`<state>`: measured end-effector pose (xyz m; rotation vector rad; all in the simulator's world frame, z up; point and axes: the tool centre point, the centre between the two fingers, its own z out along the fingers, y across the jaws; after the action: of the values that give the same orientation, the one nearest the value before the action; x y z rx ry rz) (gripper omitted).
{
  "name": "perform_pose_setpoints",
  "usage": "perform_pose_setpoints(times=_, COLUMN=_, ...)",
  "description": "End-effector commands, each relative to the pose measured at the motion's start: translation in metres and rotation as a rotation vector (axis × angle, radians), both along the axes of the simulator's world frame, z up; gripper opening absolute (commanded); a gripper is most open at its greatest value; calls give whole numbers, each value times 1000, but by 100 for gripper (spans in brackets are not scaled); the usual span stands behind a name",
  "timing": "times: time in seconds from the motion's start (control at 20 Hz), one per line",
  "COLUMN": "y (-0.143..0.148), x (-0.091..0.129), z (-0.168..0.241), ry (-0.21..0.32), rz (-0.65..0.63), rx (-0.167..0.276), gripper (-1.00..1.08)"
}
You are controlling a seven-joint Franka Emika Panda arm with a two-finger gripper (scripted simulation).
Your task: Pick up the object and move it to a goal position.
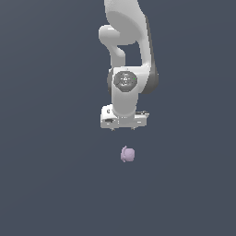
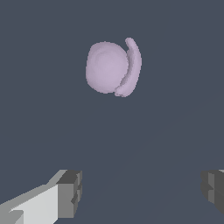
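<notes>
The object (image 1: 127, 154) is a small pale lilac lumpy blob with a curved flap on one side, lying on the dark grey floor. It also shows in the wrist view (image 2: 113, 68). My gripper (image 1: 123, 128) hangs from the white arm, pointing down, nearer the top of the exterior view than the object and apart from it. In the wrist view the gripper (image 2: 142, 192) is open, with its two fingertips (image 2: 70, 192) far apart and nothing between them. The object lies outside the gap between the jaws.
The floor (image 1: 46, 184) is a plain dark grey surface all around. The white arm (image 1: 129, 55) rises toward the top of the exterior view.
</notes>
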<state>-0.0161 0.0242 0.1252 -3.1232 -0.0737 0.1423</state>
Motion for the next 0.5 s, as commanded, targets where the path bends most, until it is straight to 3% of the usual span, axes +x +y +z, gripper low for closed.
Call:
perform_pose_setpoints(times=0.0, y=2, x=8, z=-2, ry=-6, rz=-30, rx=-3, gripper=100)
perform_pose_setpoints(times=0.45, y=14, x=53, z=-17, ry=-45, rz=-203, rx=-17, gripper=100)
